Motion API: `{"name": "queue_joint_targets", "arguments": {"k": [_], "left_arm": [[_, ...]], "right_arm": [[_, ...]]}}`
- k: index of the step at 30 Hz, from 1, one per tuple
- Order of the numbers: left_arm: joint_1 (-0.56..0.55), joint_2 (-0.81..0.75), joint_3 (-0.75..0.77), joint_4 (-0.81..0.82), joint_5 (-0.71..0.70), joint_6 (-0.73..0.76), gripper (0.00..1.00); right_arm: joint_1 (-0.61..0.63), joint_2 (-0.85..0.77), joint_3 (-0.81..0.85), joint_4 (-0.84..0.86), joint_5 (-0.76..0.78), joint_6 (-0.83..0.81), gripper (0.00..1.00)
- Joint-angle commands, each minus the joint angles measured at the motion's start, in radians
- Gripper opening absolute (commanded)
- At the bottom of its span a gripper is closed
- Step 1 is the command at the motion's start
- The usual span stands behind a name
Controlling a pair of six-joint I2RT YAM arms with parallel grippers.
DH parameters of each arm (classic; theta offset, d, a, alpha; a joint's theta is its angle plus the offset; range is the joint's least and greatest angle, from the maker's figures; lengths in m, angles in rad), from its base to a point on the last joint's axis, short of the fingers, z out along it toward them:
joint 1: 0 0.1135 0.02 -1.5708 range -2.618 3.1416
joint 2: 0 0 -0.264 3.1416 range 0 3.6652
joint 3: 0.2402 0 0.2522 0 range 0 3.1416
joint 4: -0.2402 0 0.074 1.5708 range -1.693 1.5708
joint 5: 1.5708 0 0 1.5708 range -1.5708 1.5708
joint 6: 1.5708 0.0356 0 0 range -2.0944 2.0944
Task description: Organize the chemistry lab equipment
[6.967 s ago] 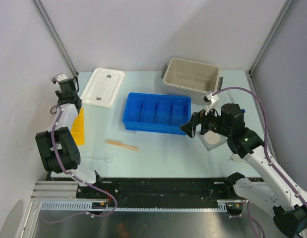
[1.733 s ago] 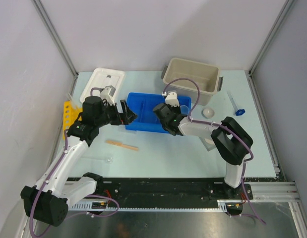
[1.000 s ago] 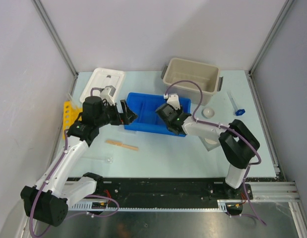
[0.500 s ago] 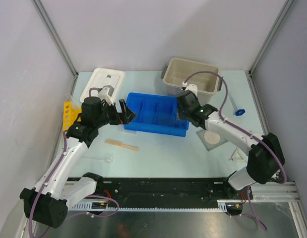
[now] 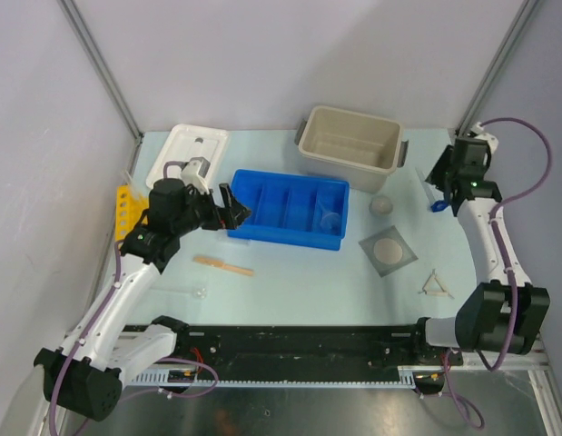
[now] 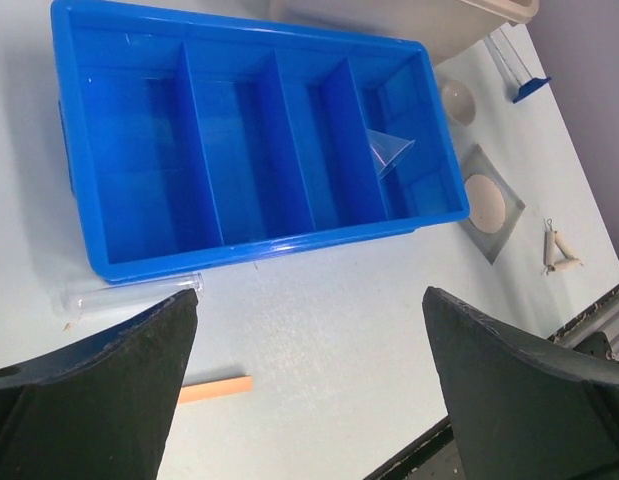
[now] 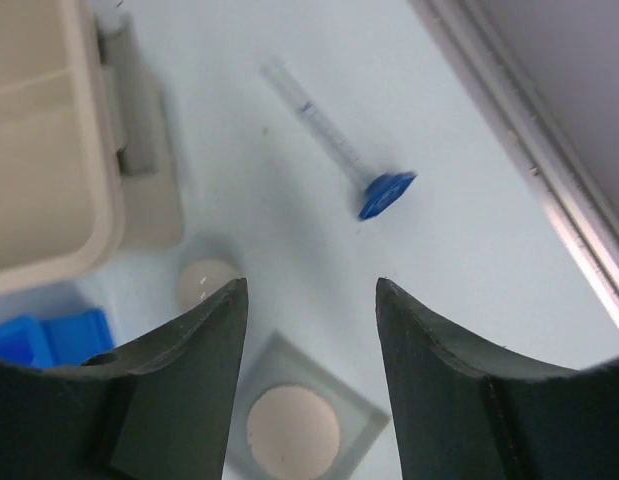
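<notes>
Your left gripper (image 5: 233, 209) hangs open and empty at the left end of the blue tray (image 5: 285, 238); your right gripper (image 7: 309, 295) is open and empty above the blue-capped glass tube (image 7: 334, 150) by the far right edge of the bench (image 5: 299, 282); white dish (image 5: 381, 206), mesh (image 5: 388, 250) and wire triangle (image 5: 435, 285) lie towards the right edge; wooden stick (image 5: 223, 265) lies left of centre, towards the near edge.
</notes>
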Motion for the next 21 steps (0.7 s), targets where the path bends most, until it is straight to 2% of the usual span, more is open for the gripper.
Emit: {"name": "queue_joint_targets", "arguments": {"k": [1,4,8,12,14,21], "left_arm": [[-0.011,-0.012,-0.007,0.031,0.027,-0.005,0.99],[-0.016,-0.012,-0.006,0.030,0.029,-0.003,1.00],[-0.018,-0.014,-0.006,0.030,0.020,-0.001,1.00],[-0.017,-0.010,-0.002,0.030,0.020,0.002,0.99],[-0.017,-0.007,0.000,0.030,0.024,0.004,1.00],[-0.016,0.004,0.009,0.029,-0.002,0.014,0.99]], "right_arm": [[-0.121,0.088,0.022,0.131,-0.133,-0.066,0.60],[-0.166,0.201,0.075,0.147,-0.164,-0.121,0.64],[-0.182,0.379,0.205,0.089,-0.164,-0.214,0.69],[-0.184,0.526,0.326,0.022,-0.152,-0.317,0.63],[-0.187,0.586,0.390,-0.020,-0.153,-0.376,0.63],[-0.195,0.774,0.577,-0.186,-0.338,-0.458,0.65]]}}
